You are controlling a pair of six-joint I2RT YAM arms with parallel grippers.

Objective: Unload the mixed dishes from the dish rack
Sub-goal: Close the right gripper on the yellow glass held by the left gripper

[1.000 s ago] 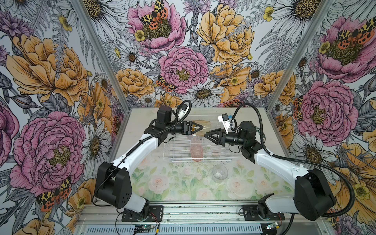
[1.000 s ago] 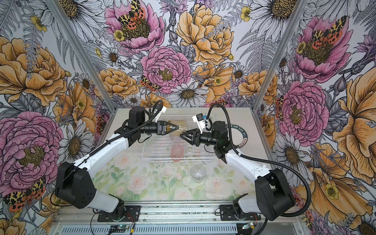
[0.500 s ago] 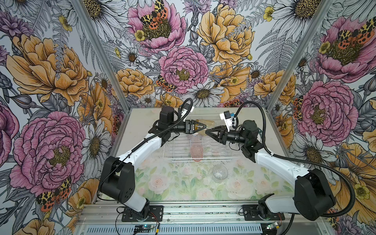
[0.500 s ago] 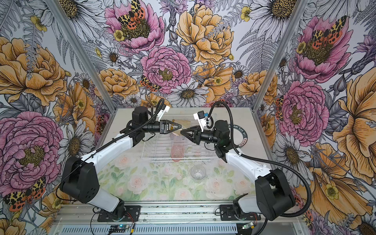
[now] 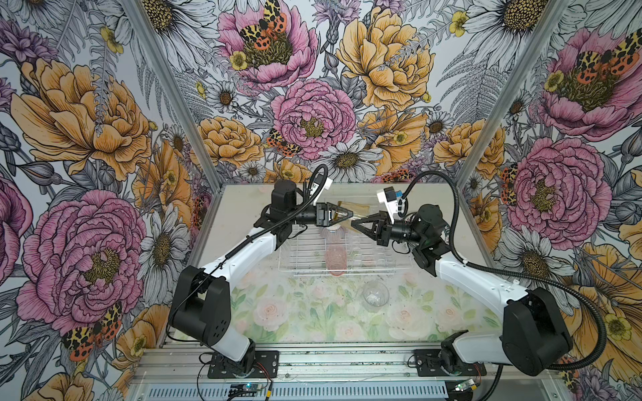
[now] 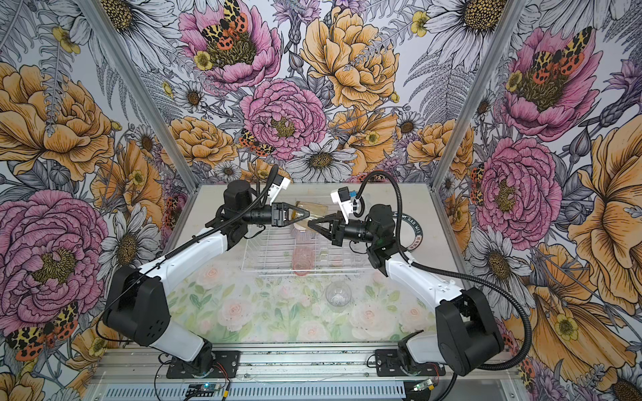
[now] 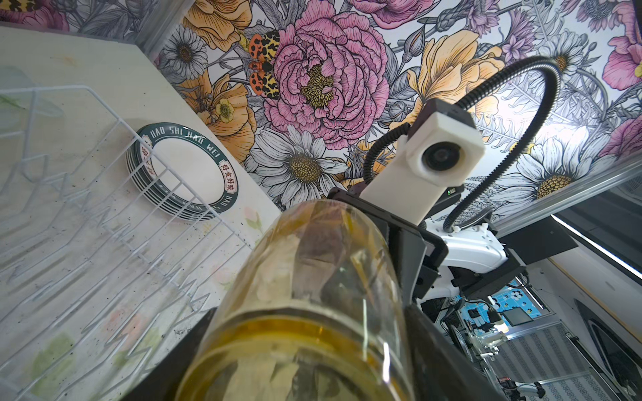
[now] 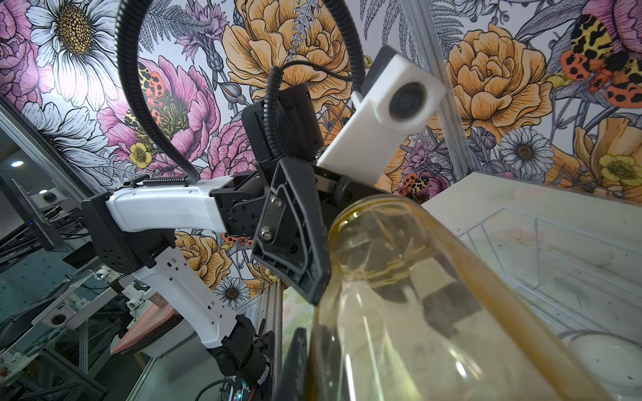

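We see the left tool [image 5: 348, 215] clasping the yellow tumbler [image 5: 361, 207]; the right wrist view shows the right tool [image 8: 375, 312] pinched tight on its wall.

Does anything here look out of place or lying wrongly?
Yes. The pink tumbler lies on its side in the dish rack, not upright. The yellow tumbler hangs sideways, gripped by the left pincer and the right pincer.
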